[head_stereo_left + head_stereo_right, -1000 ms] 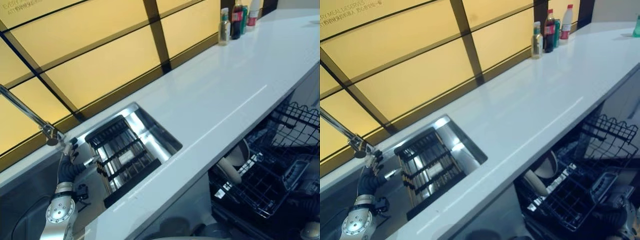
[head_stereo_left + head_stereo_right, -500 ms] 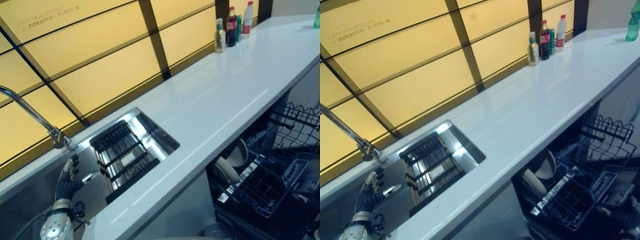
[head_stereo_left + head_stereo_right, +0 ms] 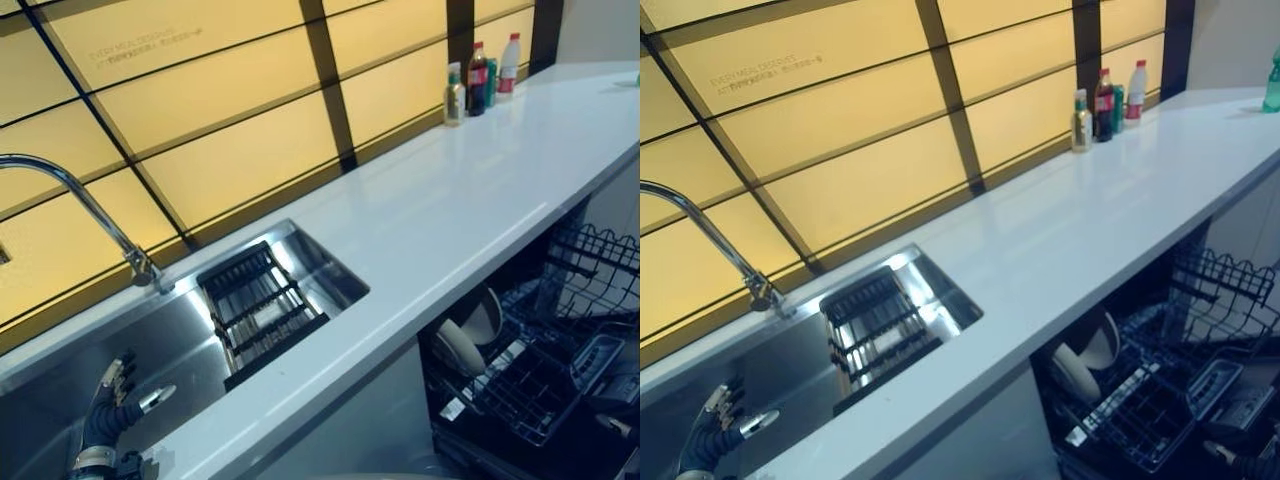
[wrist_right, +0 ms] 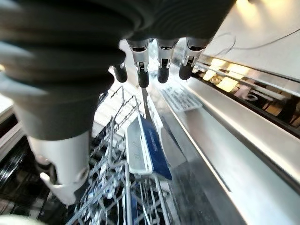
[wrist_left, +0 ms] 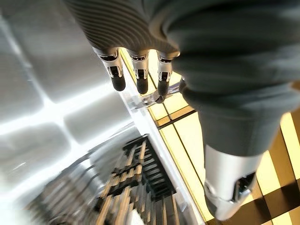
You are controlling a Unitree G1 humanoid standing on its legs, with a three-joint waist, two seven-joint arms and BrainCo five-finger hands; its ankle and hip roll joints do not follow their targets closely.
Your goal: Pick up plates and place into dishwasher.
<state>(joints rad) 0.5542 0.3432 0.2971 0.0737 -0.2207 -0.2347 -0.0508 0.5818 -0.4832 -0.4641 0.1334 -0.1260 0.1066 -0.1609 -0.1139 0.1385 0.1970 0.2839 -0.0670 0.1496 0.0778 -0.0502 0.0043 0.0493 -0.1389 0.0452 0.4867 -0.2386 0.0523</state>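
Note:
Two pale plates [image 3: 457, 346] stand on edge in the open dishwasher's lower rack [image 3: 530, 395], under the white counter [image 3: 450, 210]. My left hand [image 3: 108, 405] hovers inside the steel sink [image 3: 190, 335], left of a black slatted rack [image 3: 262, 303]. Its fingers [image 5: 136, 79] are straight and hold nothing. My right hand [image 4: 162, 65] hangs open over the dishwasher rack wires [image 4: 108, 187], above a white and blue box [image 4: 145, 150], also with nothing in it.
A curved faucet [image 3: 90, 205] rises at the sink's back edge. Several bottles [image 3: 478, 75] stand at the counter's far end against the yellow panelled wall. An upper wire rack [image 3: 600, 250] juts out at the right.
The camera has shifted, bringing more of the faucet and sink into view. My left hand has drawn back from the faucet base toward the sink's near side, fingers still straight.

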